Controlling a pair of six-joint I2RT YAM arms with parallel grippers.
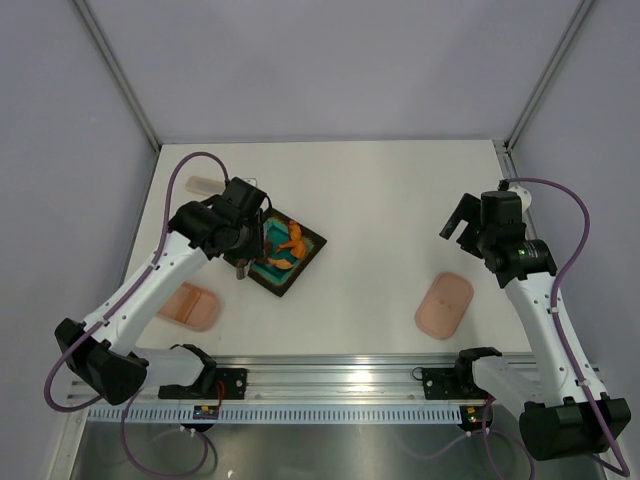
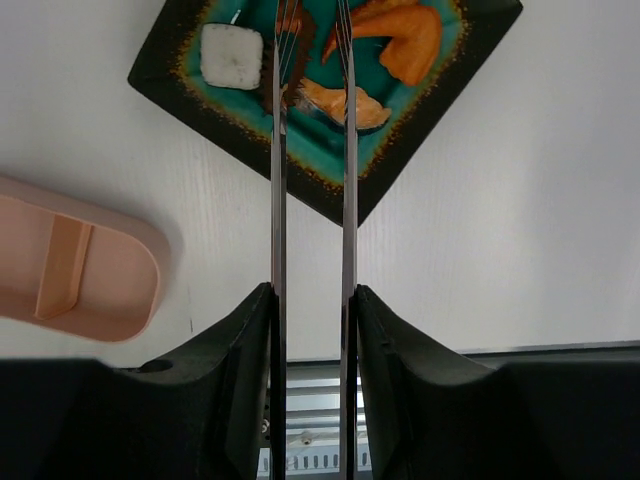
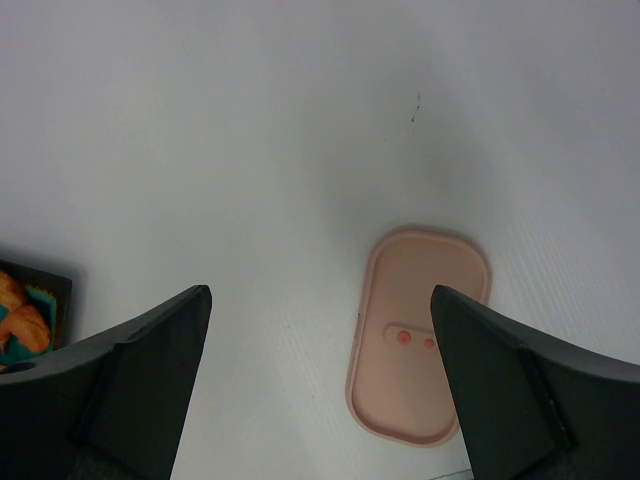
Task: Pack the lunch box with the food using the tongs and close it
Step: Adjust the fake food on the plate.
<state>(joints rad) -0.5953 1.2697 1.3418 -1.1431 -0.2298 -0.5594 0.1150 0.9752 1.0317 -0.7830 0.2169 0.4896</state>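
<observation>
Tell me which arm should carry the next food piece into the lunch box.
Left. The left gripper holds the tongs, tips among the food on the dark tray, with the open lunch box lying beside it. The right gripper is open and empty, above the lid, far from the tray.

The overhead camera is looking down from behind; both close wrist cameras are apparently sharing the dark square teal-centred tray point(image 2: 160, 72).
</observation>
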